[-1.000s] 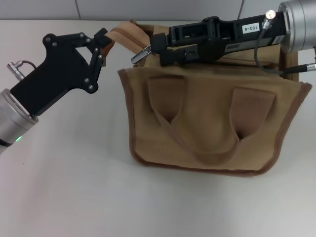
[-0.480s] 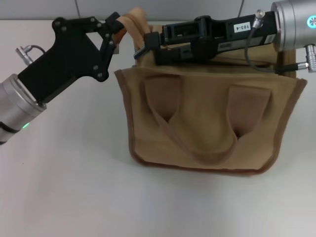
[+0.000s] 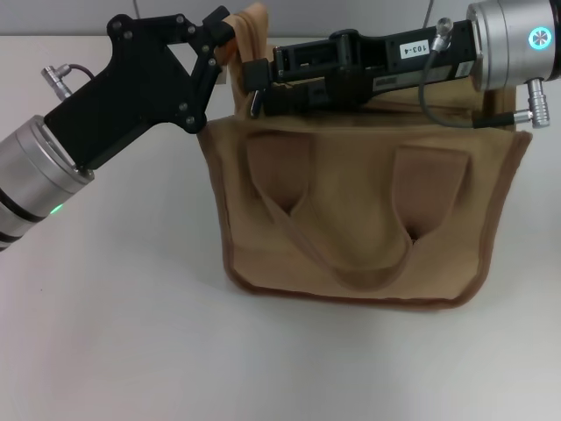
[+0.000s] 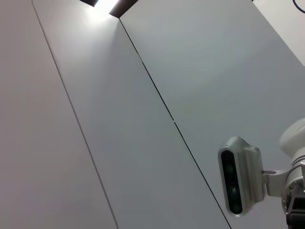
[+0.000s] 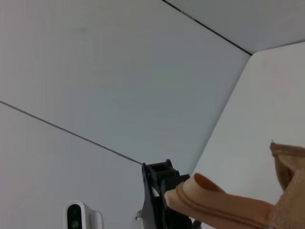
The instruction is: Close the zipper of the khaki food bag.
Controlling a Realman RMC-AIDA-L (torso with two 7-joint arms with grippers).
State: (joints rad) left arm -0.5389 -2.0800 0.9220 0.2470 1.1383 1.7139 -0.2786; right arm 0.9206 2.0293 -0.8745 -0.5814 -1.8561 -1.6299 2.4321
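I get bright, even overhead light in the head view; the white table [image 3: 131, 351] looks washed out, with only a soft shadow under the khaki food bag [image 3: 368, 219] toward six o'clock. My left wrist view catches glare at eleven o'clock on the wall panels [image 4: 143, 119]. Edges stay reasonably sharp throughout.

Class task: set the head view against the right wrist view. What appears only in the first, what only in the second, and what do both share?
Only the head view shows the whole khaki food bag on the white table, its looped strap handle, and the right pincer lying across the bag's top edge. Of the two, only the right wrist view shows a small white camera unit. Both show the left pincer gripping the khaki-taped zipper end at the bag's left corner.
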